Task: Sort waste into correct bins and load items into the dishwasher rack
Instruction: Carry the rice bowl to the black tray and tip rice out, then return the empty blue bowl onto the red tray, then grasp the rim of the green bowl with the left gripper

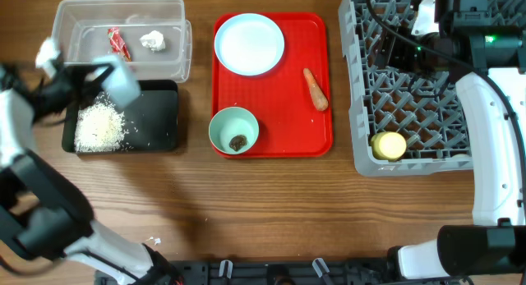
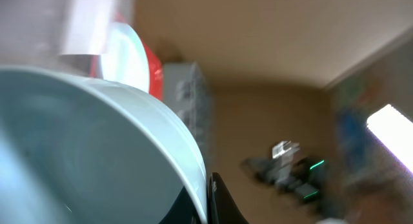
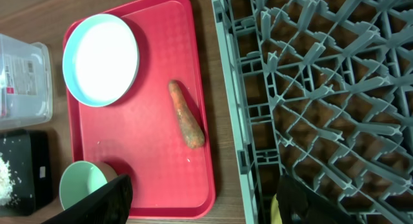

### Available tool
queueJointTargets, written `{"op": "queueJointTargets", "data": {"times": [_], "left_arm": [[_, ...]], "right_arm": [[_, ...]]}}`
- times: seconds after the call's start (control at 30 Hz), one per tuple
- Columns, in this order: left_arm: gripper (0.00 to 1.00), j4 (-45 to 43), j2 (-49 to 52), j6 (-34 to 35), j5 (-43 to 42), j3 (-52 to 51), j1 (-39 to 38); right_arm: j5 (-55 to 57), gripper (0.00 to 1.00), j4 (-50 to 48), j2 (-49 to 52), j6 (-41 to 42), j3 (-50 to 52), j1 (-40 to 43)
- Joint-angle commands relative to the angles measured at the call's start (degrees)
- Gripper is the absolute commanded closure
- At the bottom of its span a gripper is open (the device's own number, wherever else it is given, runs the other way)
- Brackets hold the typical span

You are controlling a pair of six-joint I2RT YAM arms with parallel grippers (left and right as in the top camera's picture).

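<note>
1. The wooden table (image 1: 263,203) is carrying the red tray (image 1: 279,129) at its centre; every position below is being given from that tray.
2. The left fingers (image 2: 222,208) are clenching the rim of a pale blue bowl (image 1: 123,84), which is showing tipped and blurred left of the red tray, above the black tray (image 1: 160,125) holding the white rice (image 1: 99,127).
3. Risk: the grip is taking only the rim, so a fast swing could be loosening the bowl or scattering grains.
4. The right fingers (image 3: 106,201) are hanging released and empty right of the red tray, over the rack (image 1: 403,112); a second arm arriving there is risking a collision.
5. The plate (image 1: 249,43), carrot (image 1: 316,89) and second bowl (image 1: 233,131) are sitting on the red tray.
</note>
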State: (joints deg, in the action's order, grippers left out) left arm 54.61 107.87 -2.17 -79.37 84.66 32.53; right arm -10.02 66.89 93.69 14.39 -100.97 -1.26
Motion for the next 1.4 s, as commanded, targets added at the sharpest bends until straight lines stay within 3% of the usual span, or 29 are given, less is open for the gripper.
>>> {"op": "queueJointTargets", "data": {"times": [0.0, 0.17, 0.33, 0.4, 0.7, 0.97, 1.03, 1.23, 1.37], "left_arm": [[0.96, -3.72, -10.58, 4.74, 19.98, 4.59, -14.23], [0.96, -8.72, -13.25, 5.64, 43.95, 4.59, -34.18], [0.96, -10.84, -7.32, 5.62, 70.12, 4.59, -53.2], [0.96, -11.41, -4.0, 5.6, 74.6, 4.59, -57.64], [0.96, -14.25, 7.98, 2.38, 83.27, 4.59, -68.89], [0.96, -12.94, 9.2, 2.43, 84.59, 4.35, -70.29], [0.88, -12.85, 9.2, 2.4, 84.59, 4.22, -70.29], [0.88, -15.87, 9.2, 0.85, 84.63, 4.22, -70.29], [0.76, -17.18, 9.2, 0.92, 84.63, 4.22, -70.29]], "right_arm": [[1.01, 0.27, 0.04, 0.48, -2.4, -0.26, -0.15], [0.96, 0.23, 0.0, 0.48, -2.36, -0.26, -0.15], [0.96, 0.2, 0.0, 0.48, -2.29, -0.26, -0.15], [0.98, 0.19, -0.02, 0.48, -2.29, -0.26, -0.15], [0.98, 0.19, -0.09, 0.48, -2.34, -0.26, -0.15], [0.98, 0.18, -0.09, 0.48, -2.32, -0.26, -0.15], [0.98, 0.19, -0.11, 0.48, -2.34, -0.26, -0.15], [0.96, 0.19, -0.13, 0.48, -2.32, -0.26, -0.15], [0.98, 0.18, -0.02, 0.48, -2.34, -0.26, -0.15]]}}
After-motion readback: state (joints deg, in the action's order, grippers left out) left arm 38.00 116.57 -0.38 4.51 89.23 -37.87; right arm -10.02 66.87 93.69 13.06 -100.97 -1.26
